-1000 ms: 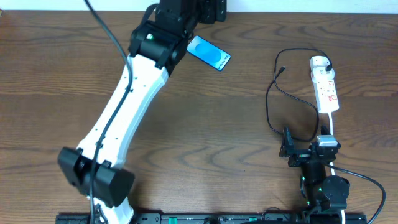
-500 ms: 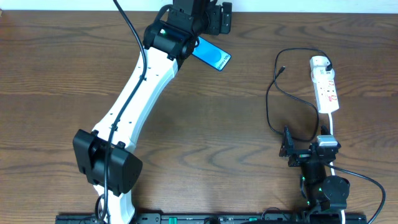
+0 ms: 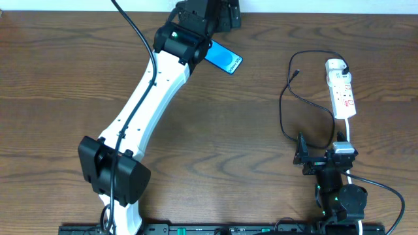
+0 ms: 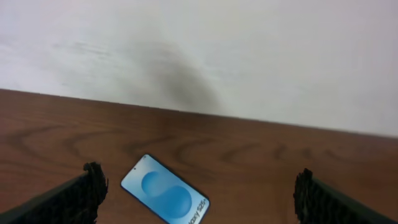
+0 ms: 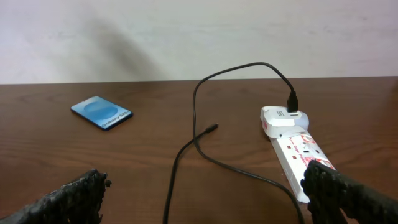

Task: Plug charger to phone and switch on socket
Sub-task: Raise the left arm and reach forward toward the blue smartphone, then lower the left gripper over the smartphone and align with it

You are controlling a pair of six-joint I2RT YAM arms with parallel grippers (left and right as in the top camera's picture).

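The phone (image 3: 225,61), blue screen up, lies at the table's back middle, its left end hidden under my left arm; it also shows in the left wrist view (image 4: 165,198) and the right wrist view (image 5: 102,112). My left gripper (image 3: 219,18) is open and empty above and just behind it (image 4: 199,183). The charger cable (image 3: 285,104) loops left of the socket (image 3: 342,88), its plug tip (image 3: 297,72) free on the table. My right gripper (image 3: 302,156) is open and empty near the front right, with the cable (image 5: 186,162) between its fingers and the socket (image 5: 295,149) by the right finger.
The charger's other end is plugged into the socket's far end (image 5: 292,102). A thick white cord (image 3: 346,134) runs from the socket toward the right arm's base. A white wall (image 4: 199,50) stands right behind the table's back edge.
My left arm has lowered its gripper a little over the phone's far side. The right arm, phone, cable and socket have not moved.
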